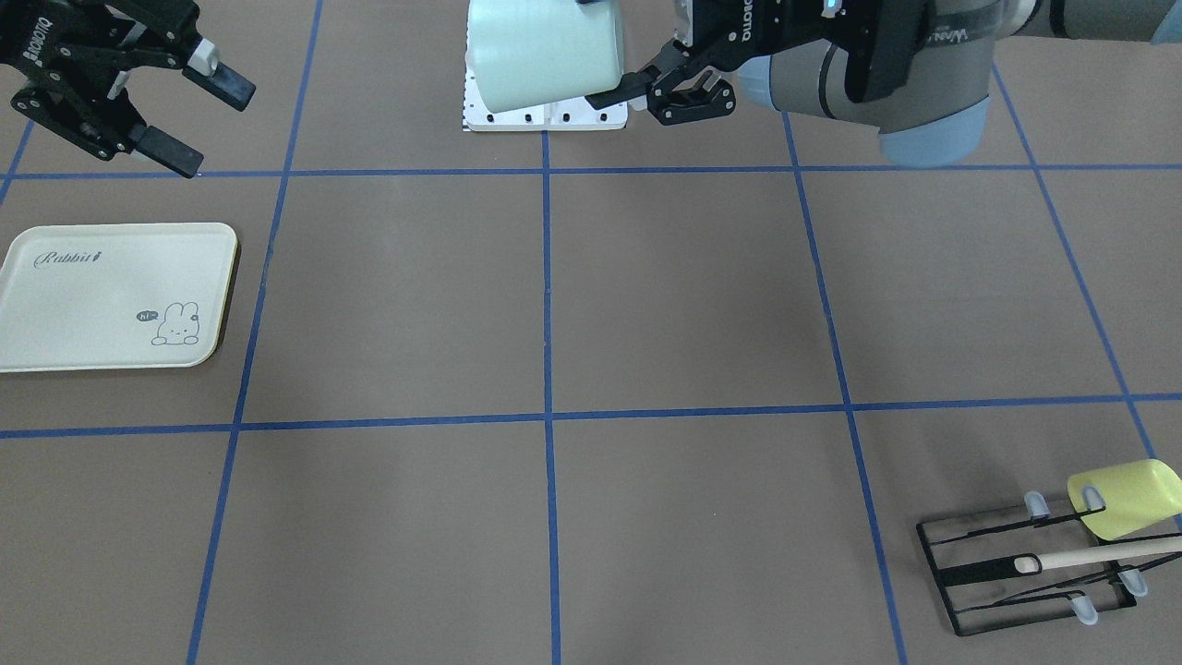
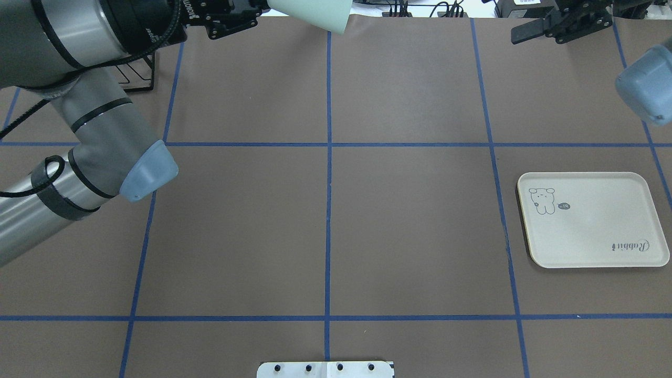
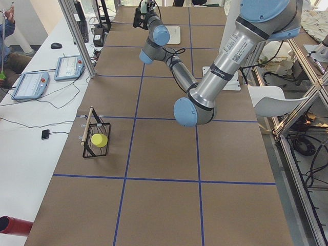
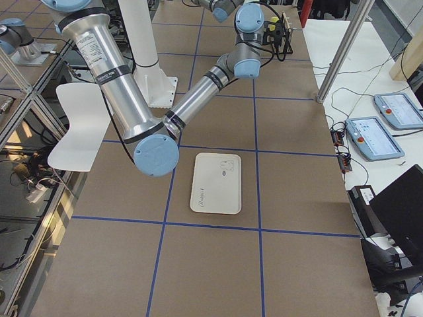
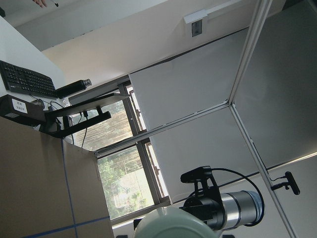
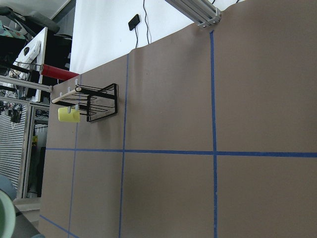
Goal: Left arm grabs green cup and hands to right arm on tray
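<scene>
My left gripper [image 1: 617, 65] is shut on the pale mint-green cup [image 1: 540, 51] and holds it high in the air, tilted on its side, over the middle of the table. The cup also shows in the overhead view [image 2: 315, 13], at the bottom of the left wrist view [image 5: 173, 225], and as a sliver in the right wrist view [image 6: 4, 215]. My right gripper [image 1: 208, 120] is open and empty and hangs in the air, well apart from the cup. The cream Rabbit tray [image 1: 111, 296] lies empty on the table on the right arm's side [image 2: 593, 220].
A black wire rack [image 1: 1025, 573] with a wooden rod stands on the left arm's side, with a yellow-green cup [image 1: 1127, 499] hung on it. A white mounting plate [image 1: 545, 115] sits at the table edge by the robot. Blue tape lines grid the brown table.
</scene>
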